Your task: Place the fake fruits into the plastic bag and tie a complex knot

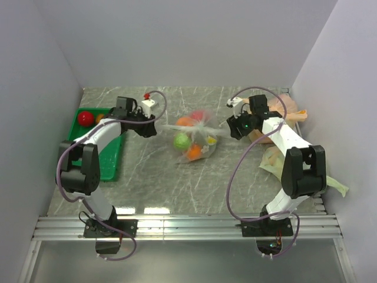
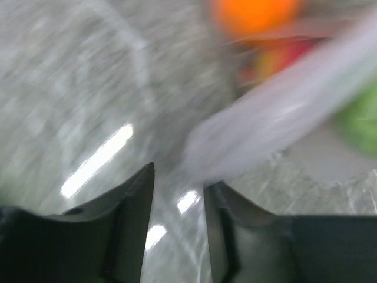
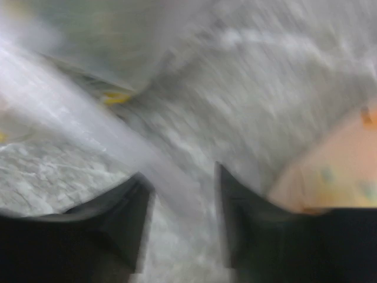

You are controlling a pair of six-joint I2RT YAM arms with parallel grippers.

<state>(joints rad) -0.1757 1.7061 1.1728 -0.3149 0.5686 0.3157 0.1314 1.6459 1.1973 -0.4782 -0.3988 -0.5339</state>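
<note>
Far left, the tray (image 1: 112, 166) holds a red ball (image 1: 86, 117) and an orange ball (image 1: 100, 118), so by my reckoning not every fruit has gone in. Next comes the left claw (image 1: 154, 127), low over the table (image 1: 153, 177). In its wrist view its fingers (image 2: 131, 212) stand apart with bare table between them, and a blurred left tail (image 2: 265, 127) of plastic ends just beyond one tip, so nothing looks clamped. In the middle the bag (image 1: 203, 147) lies on the table with fruits (image 1: 181, 141) inside: orange, light green and a bit of red show through. Its neck looks gathered at the top, with the tails drawn out to either side. I would judge some tie is made there, though I cannot tell whether it is a full complex knot. The right claw (image 1: 231, 127) sits just beside the bag. Its fingers (image 3: 121, 221) are apart too, and the right tail (image 3: 88, 127) runs down between them; the blur hides whether it touches either one. Far right lie an orange bag (image 1: 284, 109) and a green bag (image 1: 272, 163), both outside the job. The bags carry small printed marks, but nowhere can I read a word or a brand.
</note>
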